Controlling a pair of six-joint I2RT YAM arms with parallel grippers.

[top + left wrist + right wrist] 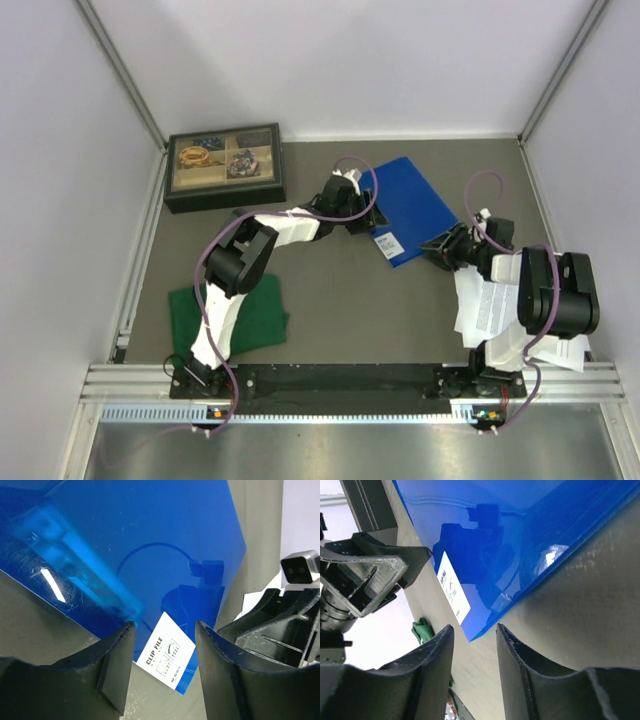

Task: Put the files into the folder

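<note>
**A:** Folder (415, 200) pos?

**B:** I see it flat on the table (340, 300), mid, toward the back edge. It's glossy blue plastic. L claw (165, 626) gapes at its left edge and R claw (474, 627) is narrower at its near edge. Neither grips anything. Thin printed sheets (485, 305) lie at the near-right corner.

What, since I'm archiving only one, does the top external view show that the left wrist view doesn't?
Only top external: the green cloth and the compartment box. Only left wrist: the readable "CLIP FILE" print on the label. Both: the blue folder lying closed, with the left gripper and right gripper at its labelled corner.
</note>
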